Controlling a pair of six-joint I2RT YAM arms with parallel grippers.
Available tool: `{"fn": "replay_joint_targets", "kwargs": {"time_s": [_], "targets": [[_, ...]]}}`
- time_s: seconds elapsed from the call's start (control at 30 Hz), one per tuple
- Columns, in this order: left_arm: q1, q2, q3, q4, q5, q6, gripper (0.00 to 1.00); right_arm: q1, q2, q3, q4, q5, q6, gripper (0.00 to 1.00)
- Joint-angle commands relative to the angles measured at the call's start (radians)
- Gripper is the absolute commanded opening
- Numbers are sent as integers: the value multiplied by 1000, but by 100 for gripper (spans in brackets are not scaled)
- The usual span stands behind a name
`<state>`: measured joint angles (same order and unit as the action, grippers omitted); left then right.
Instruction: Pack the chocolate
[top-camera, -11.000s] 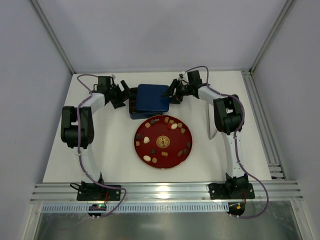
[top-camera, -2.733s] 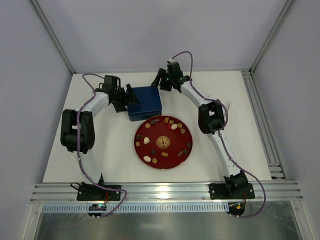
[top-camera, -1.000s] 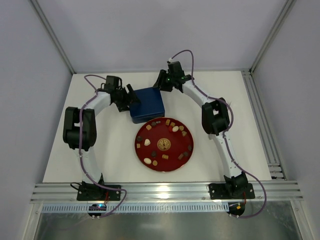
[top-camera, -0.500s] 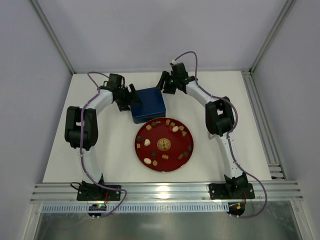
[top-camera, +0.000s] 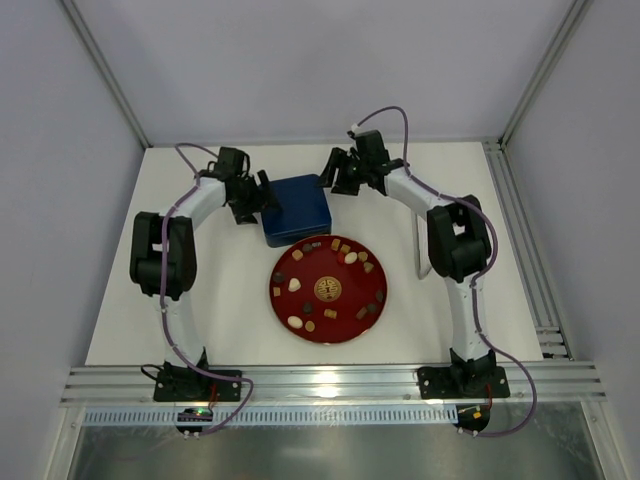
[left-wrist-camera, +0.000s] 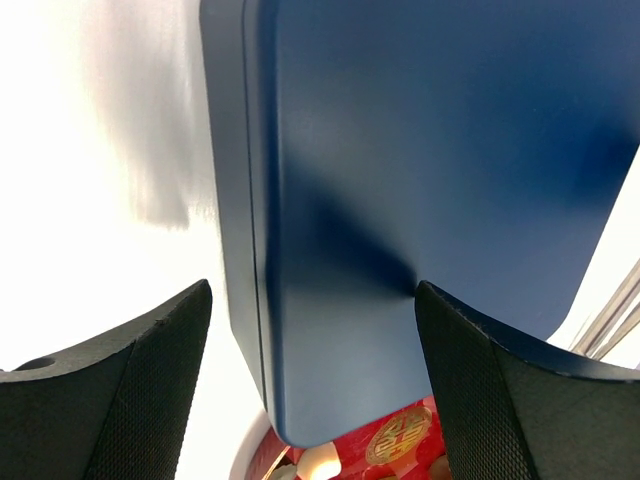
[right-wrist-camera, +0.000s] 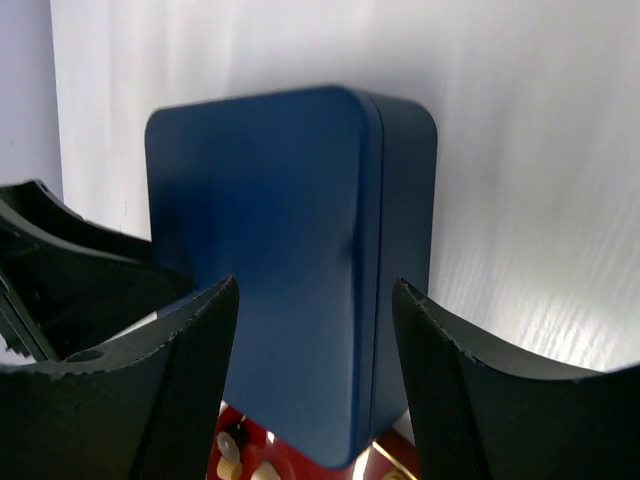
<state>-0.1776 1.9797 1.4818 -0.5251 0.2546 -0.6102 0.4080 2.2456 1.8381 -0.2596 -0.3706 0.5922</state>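
The chocolate (top-camera: 295, 285) is several small brown and cream pieces spread on a red round plate (top-camera: 348, 292) with a gold emblem. A closed dark blue tin (top-camera: 297, 208) sits just behind the plate, its near corner over the plate's rim. My left gripper (top-camera: 263, 193) is open at the tin's left edge; in the left wrist view (left-wrist-camera: 312, 290) its jaws straddle the tin (left-wrist-camera: 400, 150). My right gripper (top-camera: 334, 180) is open by the tin's far right corner, overlapping the tin (right-wrist-camera: 290, 250) in the right wrist view (right-wrist-camera: 316, 283).
White tabletop with an aluminium frame rail (top-camera: 520, 200) along the right side. A cream piece (left-wrist-camera: 320, 462) and the plate's rim (right-wrist-camera: 250, 470) show below the tin in the wrist views.
My right gripper has drawn back to the right, off the tin's far edge. The left gripper and the tin have shifted slightly right. The plate has stayed put.
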Motion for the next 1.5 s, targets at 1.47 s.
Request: {"fn": "replay_joint_targets", "kwargs": {"time_s": [1.47], "targets": [[-3,136,-55,-283,-245,49,49,60,-170,-280,-243,205,-305,34]]}}
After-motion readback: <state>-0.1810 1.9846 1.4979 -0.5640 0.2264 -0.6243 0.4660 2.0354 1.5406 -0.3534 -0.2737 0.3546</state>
